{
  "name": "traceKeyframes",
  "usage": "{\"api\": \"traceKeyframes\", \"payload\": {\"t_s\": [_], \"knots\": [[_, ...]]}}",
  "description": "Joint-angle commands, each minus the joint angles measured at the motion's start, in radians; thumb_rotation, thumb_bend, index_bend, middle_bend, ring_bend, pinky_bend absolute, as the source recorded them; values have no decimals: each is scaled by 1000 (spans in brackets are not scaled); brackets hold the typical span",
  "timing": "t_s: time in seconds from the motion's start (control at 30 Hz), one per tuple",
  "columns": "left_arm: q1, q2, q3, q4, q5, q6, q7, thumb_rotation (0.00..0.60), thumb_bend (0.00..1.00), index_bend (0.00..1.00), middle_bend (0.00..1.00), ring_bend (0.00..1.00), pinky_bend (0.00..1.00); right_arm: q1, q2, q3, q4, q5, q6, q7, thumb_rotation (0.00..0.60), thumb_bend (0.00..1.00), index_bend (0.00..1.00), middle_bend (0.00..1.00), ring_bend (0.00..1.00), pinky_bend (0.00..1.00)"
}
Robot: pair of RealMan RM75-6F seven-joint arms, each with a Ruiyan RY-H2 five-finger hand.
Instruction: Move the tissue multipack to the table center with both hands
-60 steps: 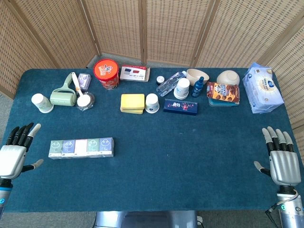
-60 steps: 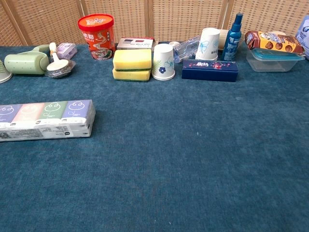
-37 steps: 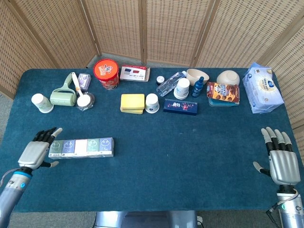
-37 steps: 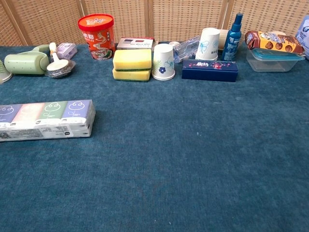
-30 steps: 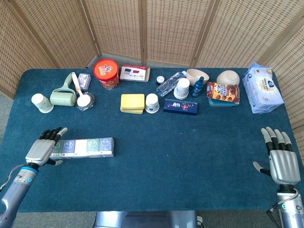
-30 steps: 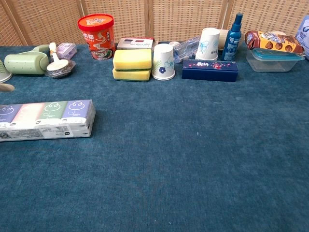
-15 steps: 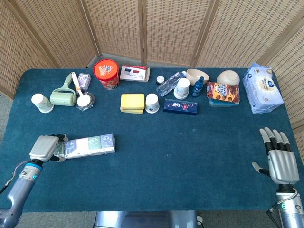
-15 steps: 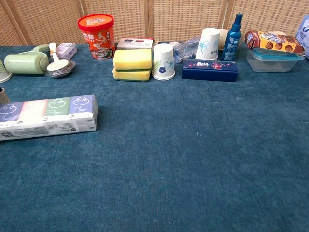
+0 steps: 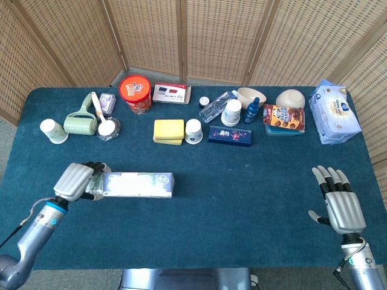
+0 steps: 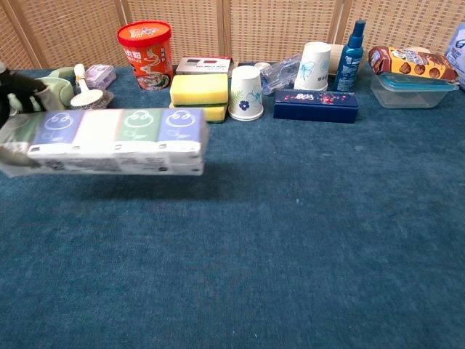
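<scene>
Now the tissue multipack (image 9: 138, 185) lay lengthwise left of the table's middle, blurred in the head view; in the chest view (image 10: 116, 142) it appeared raised off the blue tablecloth (image 9: 242, 181), with a shadow on the cloth beneath it. The left hand (image 9: 77, 181) gripped the pack's left end, its forearm reaching in from the near left corner, the back of the hand facing up and its dark fingers (image 9: 97, 167) curled around the far side of that end. In the chest view only a dark smear at the left edge (image 10: 16, 87) showed this hand (too blurred to read the fingers there).

The right hand (image 9: 340, 205) was well apart from the pack, low at the right edge of the table, back toward the camera and pointing away from the robot. Its fingers were straight and slightly fanned with the thumb out to the side, holding and touching nothing.

Behind the pack, along the far side, stood a stack of yellow sponges (image 9: 168, 131) with a flowered paper cup (image 9: 193, 131) just beside it, then a dark blue box (image 9: 230, 135). Further back were a red tub (image 9: 135, 92), a green lint roller (image 9: 80, 122), a clear plastic bottle (image 9: 215, 106), a blue spray bottle (image 9: 252, 110), a cookie pack (image 9: 284, 118) and a bag of wipes (image 9: 334, 112).
</scene>
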Motion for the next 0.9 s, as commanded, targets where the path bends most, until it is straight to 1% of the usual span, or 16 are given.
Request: {"api": "traceKeyframes", "payload": {"t_s": [0.03, 0.13, 0.17, 0.23, 0.37, 0.67, 0.9], "knots": [[-31, -13, -22, -33, -20, -29, 32, 600, 21, 521, 581, 492, 558, 19, 21, 2, -36, 9, -34, -4, 600, 0, 0, 0, 0, 2], [-65, -42, -44, -60, -49, -59, 71, 600, 21, 517, 581, 489, 559, 40, 43, 5, -90, 13, -69, -2, 600, 0, 0, 0, 0, 2], [-89, -66, -55, -74, -61, -83, 92, 600, 21, 516, 581, 489, 559, 55, 50, 5, -121, 3, -86, -7, 600, 0, 0, 0, 0, 2], [-127, -109, -78, -77, -101, -120, 141, 600, 21, 515, 581, 488, 558, 75, 61, 6, -172, 4, -115, -32, 600, 0, 0, 0, 0, 2], [-176, -180, -111, -81, -176, -145, 230, 600, 21, 515, 581, 487, 558, 105, 64, 15, -247, 39, -156, -99, 600, 0, 0, 0, 0, 2], [-237, -273, -147, -95, -262, -143, 303, 600, 20, 515, 579, 485, 559, 171, 7, 43, -303, 156, -214, -229, 600, 0, 0, 0, 0, 2], [-263, -311, -156, -98, -286, -132, 326, 600, 20, 515, 578, 485, 558, 197, -28, 54, -313, 218, -222, -274, 600, 0, 0, 0, 0, 2]]}}
